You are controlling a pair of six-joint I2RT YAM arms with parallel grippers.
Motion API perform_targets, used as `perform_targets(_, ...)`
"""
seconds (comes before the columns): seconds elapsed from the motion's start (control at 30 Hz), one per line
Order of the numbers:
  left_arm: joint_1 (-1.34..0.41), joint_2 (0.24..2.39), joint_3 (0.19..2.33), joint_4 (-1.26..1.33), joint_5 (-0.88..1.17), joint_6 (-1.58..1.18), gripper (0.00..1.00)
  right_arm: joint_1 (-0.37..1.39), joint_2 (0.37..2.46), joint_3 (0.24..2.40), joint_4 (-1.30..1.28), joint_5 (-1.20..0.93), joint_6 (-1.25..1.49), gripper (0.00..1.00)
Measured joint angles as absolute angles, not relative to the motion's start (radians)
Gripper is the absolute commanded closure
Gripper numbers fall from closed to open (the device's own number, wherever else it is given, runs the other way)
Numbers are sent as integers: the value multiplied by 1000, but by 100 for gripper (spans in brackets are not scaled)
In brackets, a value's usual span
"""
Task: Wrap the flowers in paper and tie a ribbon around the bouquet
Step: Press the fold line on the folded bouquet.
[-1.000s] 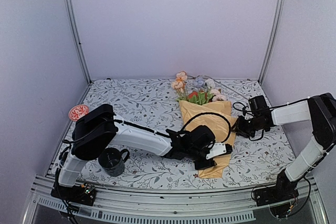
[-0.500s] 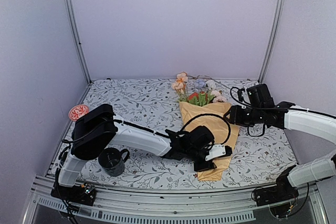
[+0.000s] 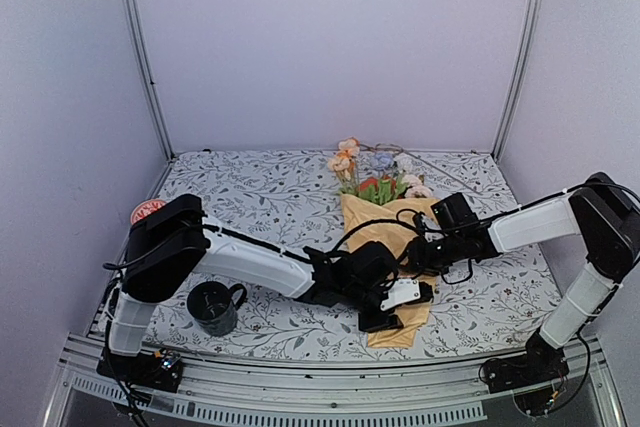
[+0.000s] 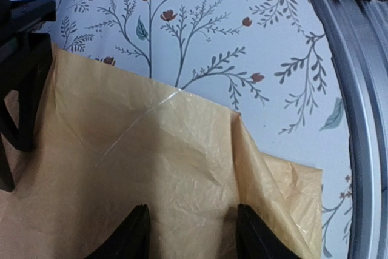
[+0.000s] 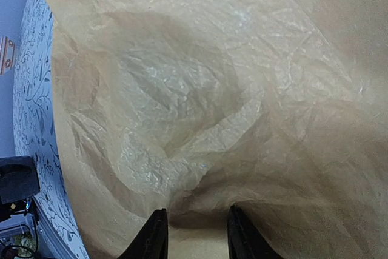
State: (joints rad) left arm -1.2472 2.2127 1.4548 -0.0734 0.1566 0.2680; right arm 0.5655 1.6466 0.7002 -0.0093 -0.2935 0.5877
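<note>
The bouquet lies on the table as a mustard-yellow paper cone, narrow end towards the near edge. The flowers show peach, white and pale blue heads at its far, wide end. My left gripper presses into the cone's lower part, its fingers apart with bulged paper lying between them. From the right, my right gripper rests on the cone's middle. Its jaws stand open over a crumpled paper fold. A thin strand, probably the ribbon, trails behind the heads.
A black mug stands near the left arm's base. A red-and-white round thing lies at the left edge, partly hidden. A black cable loops over the cone. The metal front rail runs close to the cone's tip.
My right arm rose from the bouquet's right side, then came down onto the cone's middle. The left gripper and the cone's tip shifted slightly towards the near left.
</note>
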Motion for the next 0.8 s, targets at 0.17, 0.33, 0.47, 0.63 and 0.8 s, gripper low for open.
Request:
perform_targets(0.17, -1264, 2108, 1334, -101, 176, 257, 55, 562, 1658, 700, 23, -298, 610, 64)
perform_targets(0.33, -1296, 2035, 1274, -172, 202, 260, 62, 562, 1658, 700, 24, -300, 611, 63)
perform_targets(0.47, -1302, 1953, 1238, -204, 241, 266, 96, 561, 1658, 702, 23, -305, 609, 63)
perform_targets(0.63, -1288, 1874, 1238, -142, 221, 265, 100, 560, 1658, 702, 22, -309, 608, 63)
perform_targets(0.8, -1279, 2051, 1390, -171, 167, 258, 100, 559, 1658, 703, 21, -311, 608, 63)
